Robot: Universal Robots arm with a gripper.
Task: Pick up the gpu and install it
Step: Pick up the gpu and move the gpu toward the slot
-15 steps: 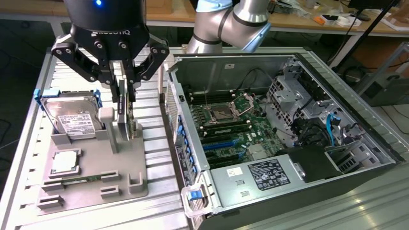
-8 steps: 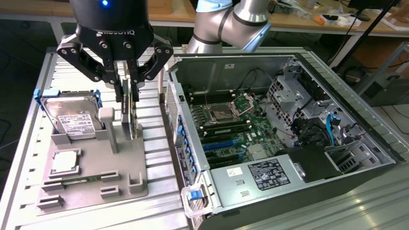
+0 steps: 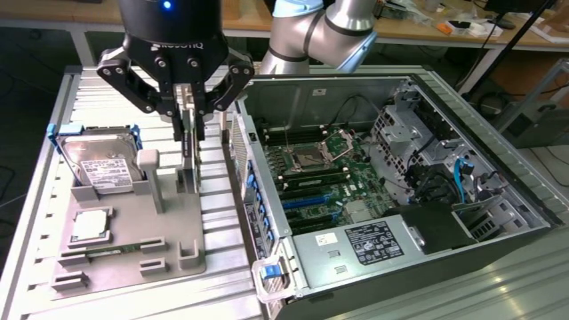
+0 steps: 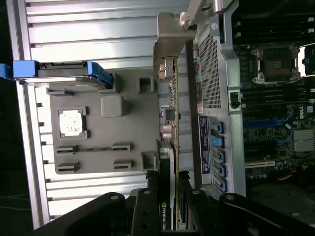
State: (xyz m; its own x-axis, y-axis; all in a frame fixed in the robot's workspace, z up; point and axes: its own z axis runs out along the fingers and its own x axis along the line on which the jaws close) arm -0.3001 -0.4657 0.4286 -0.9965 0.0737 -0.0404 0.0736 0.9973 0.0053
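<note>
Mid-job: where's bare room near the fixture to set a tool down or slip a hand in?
Free: the ribbed table past the end of the grey tray by the memory stick; the tray's bare middle between processor and gpu. Crowded: around the gripper clasping the gpu, beside the computer case.

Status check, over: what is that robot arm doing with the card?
Jaws shut on gpu. Upright, edge-on, over grey tray. Computer case wall close alongside.

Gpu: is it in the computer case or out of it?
Out. The gpu stands on edge over the gray tray, outside the case, held by the tool.
</note>
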